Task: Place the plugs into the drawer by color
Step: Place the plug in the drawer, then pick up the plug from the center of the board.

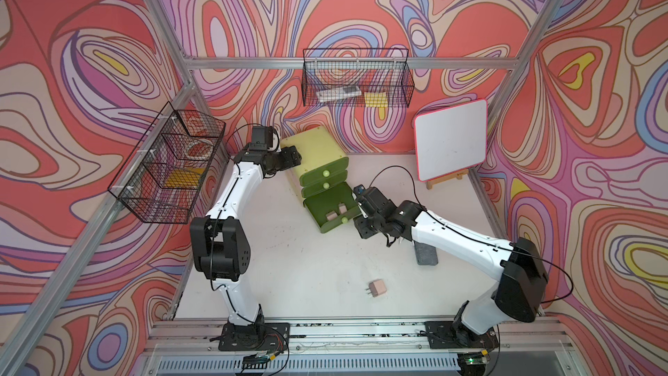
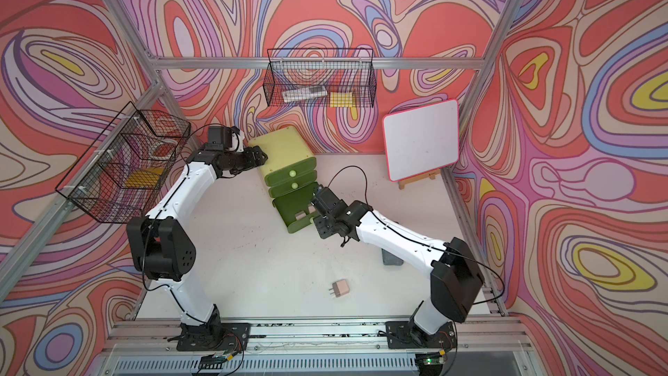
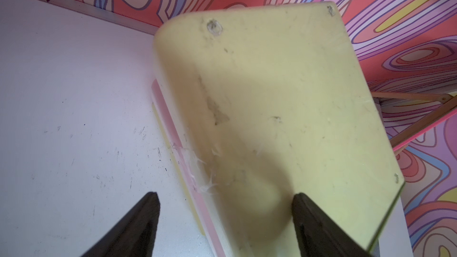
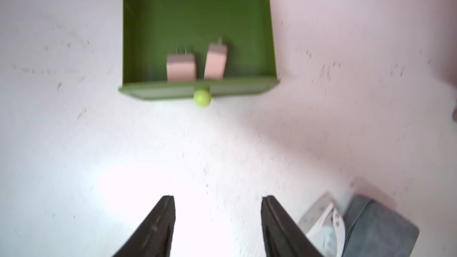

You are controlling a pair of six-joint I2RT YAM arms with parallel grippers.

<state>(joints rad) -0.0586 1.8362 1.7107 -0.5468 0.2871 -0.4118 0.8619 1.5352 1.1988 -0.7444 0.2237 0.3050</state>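
closest to us, along the bottom edge of both top views, runs the grooved aluminium rail (image 1: 361, 330) that carries the two arm bases. just above it, at lower centre, we see one pink rounded-cube plug (image 1: 377, 288) lying alone on the scuffed white table (image 1: 289, 265), its prongs pointing to the frame's left.

at centre stands the pale yellow-green plastic cabinet (image 1: 318, 146). its two upper olive drawers are shut, and the bottom drawer (image 1: 327, 198) is pulled well out. inside it, against the front wall behind the round light-green knob (image 4: 202, 97), lie a second pink plug (image 4: 181, 67) and a third pink plug (image 4: 215, 63), side by side and just apart.

the right gripper (image 4: 218, 197) hangs over bare table in front of that knob, its jaws apart with nothing between them. the left gripper (image 3: 225, 194) sits at the cabinet's back corner. its jaws stand wide, one finger over the cabinet's top and one over the table, and we cannot tell whether either presses on the plastic.

right of centre, a grey felt eraser (image 1: 426, 255) lies partly under the right arm. at upper right a pink-rimmed white board (image 1: 450, 139) leans on a small wooden easel. one black wire basket (image 1: 397, 77) hangs at upper centre, and another black wire basket (image 1: 144, 189) hangs at the left.
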